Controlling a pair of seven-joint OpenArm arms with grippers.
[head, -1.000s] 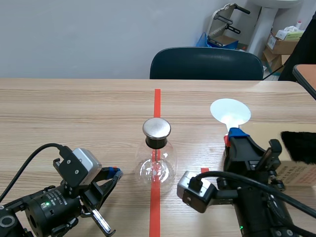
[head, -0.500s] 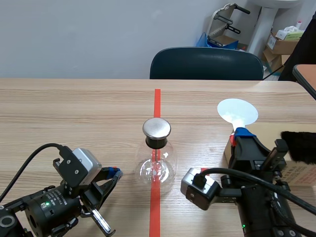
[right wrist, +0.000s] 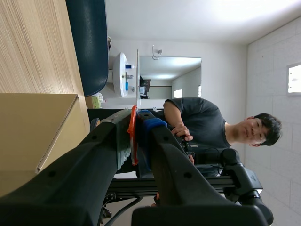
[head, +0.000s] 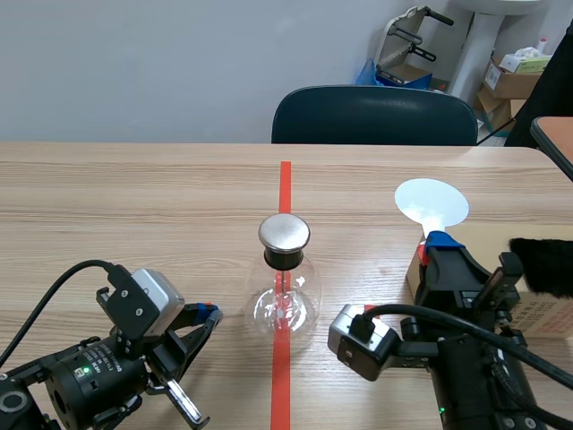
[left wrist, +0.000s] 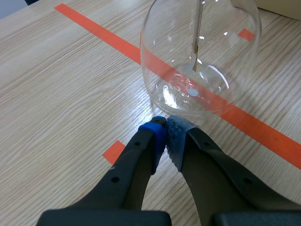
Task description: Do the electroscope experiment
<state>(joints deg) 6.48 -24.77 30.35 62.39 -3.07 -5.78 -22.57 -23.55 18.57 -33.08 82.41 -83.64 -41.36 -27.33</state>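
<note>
1. Left fingers (left wrist: 153, 141) clenched on nothing (pads touching); glass electroscope (left wrist: 200, 56) stands just ahead of them on the worktop (left wrist: 56, 70).
2. Right fingers (right wrist: 155, 136) grasp the white-disc wand (head: 431, 204) by its red handle, disc beyond their tips.

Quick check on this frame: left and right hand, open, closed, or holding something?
Left hand: closed on nothing, tips just short of the glass flask.
Right hand: closed on the red handle of the white disc paddle.

The clear glass electroscope (head: 285, 291), metal-capped, stands upright just ahead of the left gripper (left wrist: 165, 128). The white disc wand (head: 431, 202) stands clamped in the right gripper (head: 435, 245).
</note>
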